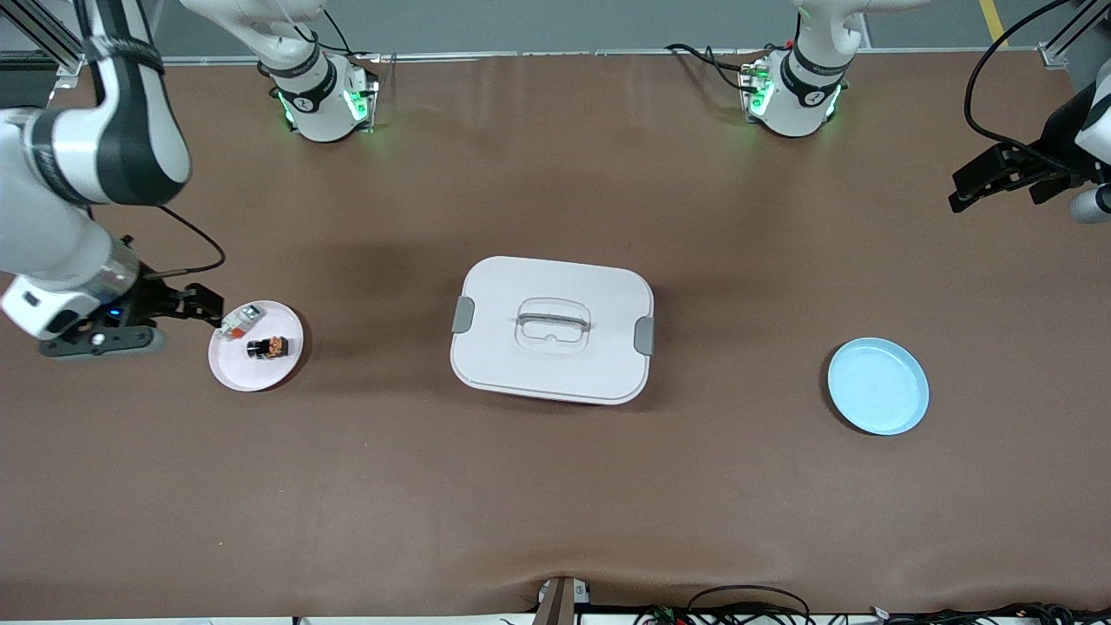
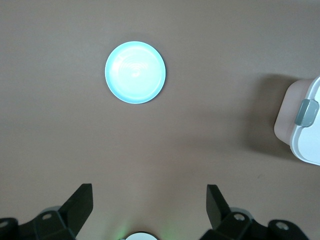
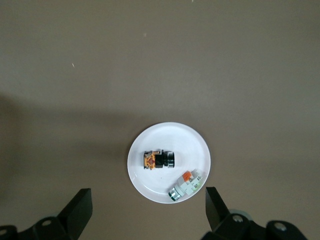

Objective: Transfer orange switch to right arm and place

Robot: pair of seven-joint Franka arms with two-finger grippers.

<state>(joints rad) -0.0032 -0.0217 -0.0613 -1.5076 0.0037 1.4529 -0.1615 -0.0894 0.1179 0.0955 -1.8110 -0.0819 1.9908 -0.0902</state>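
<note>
The orange switch (image 1: pixel 268 347) is lying on a white plate (image 1: pixel 233 373) beside a white-and-red part (image 1: pixel 239 321). The right gripper (image 1: pixel 201 304) is hovering just beside that plate, fingers spread wide, empty. The left gripper (image 1: pixel 985 184) is waiting spread wide and empty over the table's left-arm end, with a blue plate (image 1: pixel 877 386) and white lidded box (image 1: pixel 552 329) on the table.
</note>
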